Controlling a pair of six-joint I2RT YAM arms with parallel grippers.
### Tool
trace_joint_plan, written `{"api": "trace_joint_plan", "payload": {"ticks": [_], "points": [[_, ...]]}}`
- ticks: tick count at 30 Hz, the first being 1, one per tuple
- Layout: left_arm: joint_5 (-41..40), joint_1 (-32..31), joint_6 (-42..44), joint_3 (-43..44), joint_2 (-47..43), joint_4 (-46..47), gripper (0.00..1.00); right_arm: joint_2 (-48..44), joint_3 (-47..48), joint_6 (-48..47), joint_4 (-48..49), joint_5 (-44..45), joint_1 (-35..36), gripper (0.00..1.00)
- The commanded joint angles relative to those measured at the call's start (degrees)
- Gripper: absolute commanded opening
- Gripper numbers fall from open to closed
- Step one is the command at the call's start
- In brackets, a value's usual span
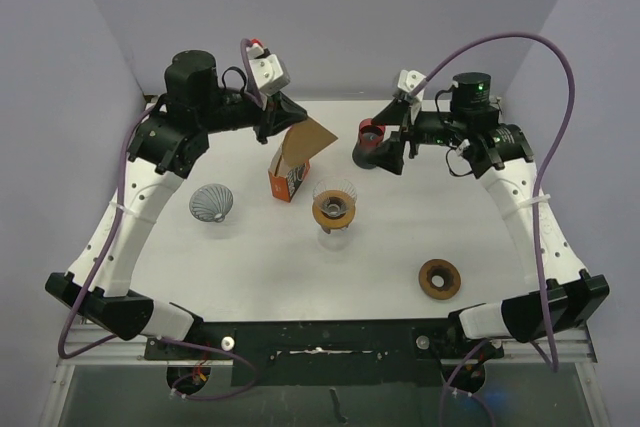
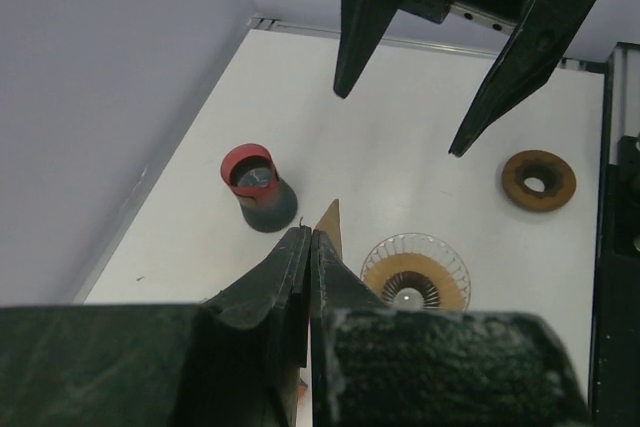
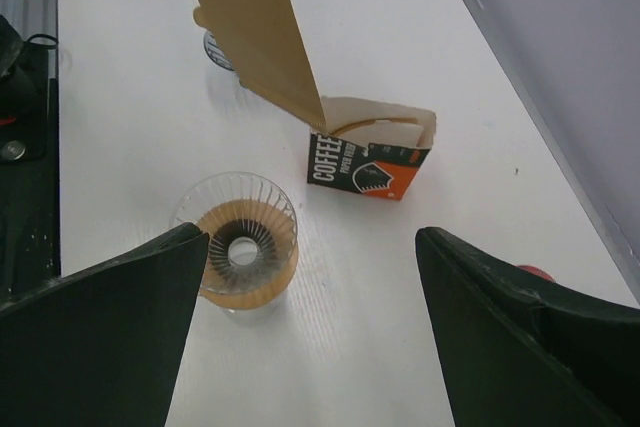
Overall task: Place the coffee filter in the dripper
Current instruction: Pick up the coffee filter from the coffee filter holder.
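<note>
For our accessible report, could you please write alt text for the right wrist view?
A brown paper coffee filter hangs above an open orange-and-black box on the white table. A glass dripper stands nearer, beside the wide-open right tool.

The right wrist view's top edge cuts off the coffee filter [image 3: 262, 37].

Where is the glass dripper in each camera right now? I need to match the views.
Top external: glass dripper at table centre, just right of the filter box.
Left wrist: dripper lower right of centre, beyond the shut left hand.
Right wrist: dripper at lower left.
Shared landmark: the brown paper filter held up by the left hand, close to the dripper in all three views.
</note>
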Motion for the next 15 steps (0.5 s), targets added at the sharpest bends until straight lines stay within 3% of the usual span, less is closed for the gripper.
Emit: {"api": "trace_joint_plan", "payload": {"ticks": [1,6,15], "points": [[6.9,-0.4,-4.5,1.9,-1.2,3.4,0.00,-0.2,2.2,3.8,8.8,-3.3,3.9,0.88],[9.3,-0.7,-6.3,1.9,-0.8,4.3,0.00,1.6,2.2,6.0,10.6,-3.5,7.3,0.83],[10.9,-1.2,-7.2,1.2,-0.2,5.0,0.00,3.8,1.3,7.2,10.9,-6.5,9.9,0.62]]}}
